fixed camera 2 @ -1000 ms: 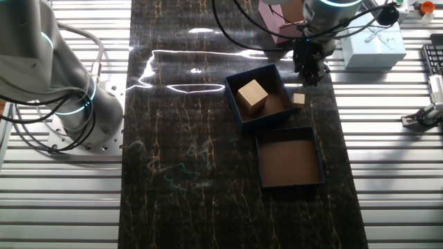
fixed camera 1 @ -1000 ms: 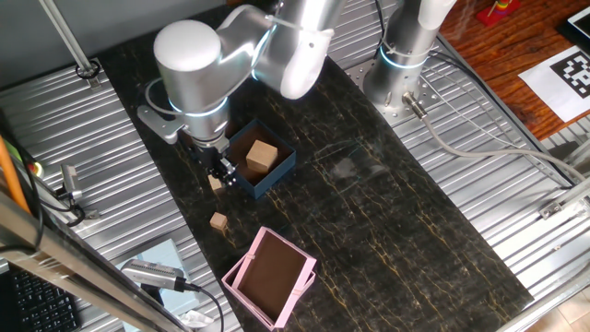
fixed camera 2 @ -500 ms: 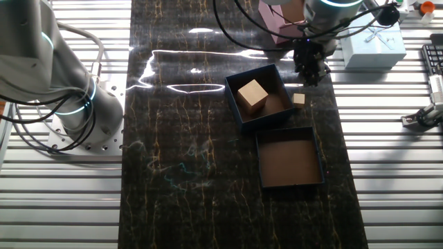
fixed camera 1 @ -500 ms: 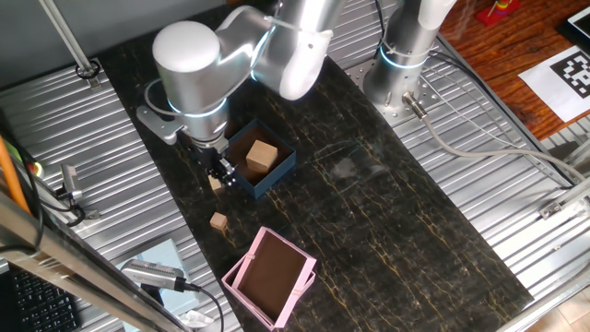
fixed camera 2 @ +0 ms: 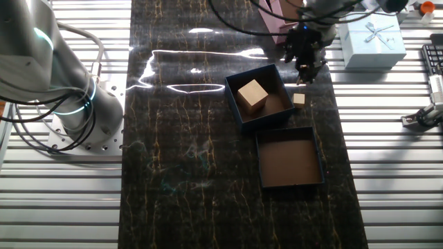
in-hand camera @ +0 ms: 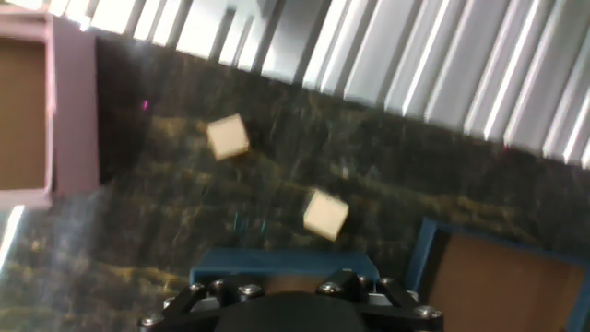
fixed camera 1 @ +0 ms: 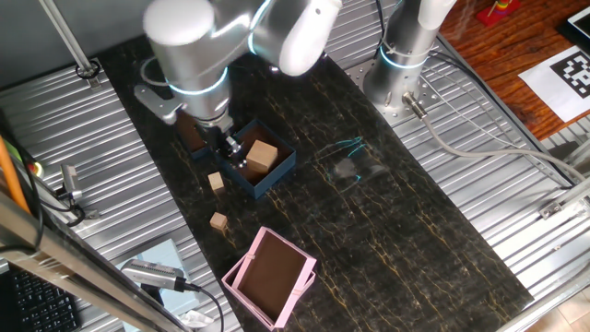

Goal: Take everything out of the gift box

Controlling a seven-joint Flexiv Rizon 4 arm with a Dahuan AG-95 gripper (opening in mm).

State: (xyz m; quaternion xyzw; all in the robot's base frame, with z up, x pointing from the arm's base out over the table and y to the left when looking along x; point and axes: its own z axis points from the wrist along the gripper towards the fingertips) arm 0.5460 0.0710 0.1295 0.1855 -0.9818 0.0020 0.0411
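Two small tan wooden cubes (fixed camera 1: 216, 181) (fixed camera 1: 218, 220) sat on the dark marbled surface (fixed camera 1: 387, 231) outside the navy-blue cardboard gift box (fixed camera 1: 277, 171), so I judged them unloaded. One larger tan wooden block (fixed camera 1: 262, 155) lay inside, just beside my fingers (fixed camera 1: 230, 148), which hung over the box's near wall. They were spread half open; nothing visibly pinched.

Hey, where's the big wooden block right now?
The big wooden block sits inside the gift box, in both fixed views. The tool hangs beside it, and two small cubes lie outside on the dark tabletop.
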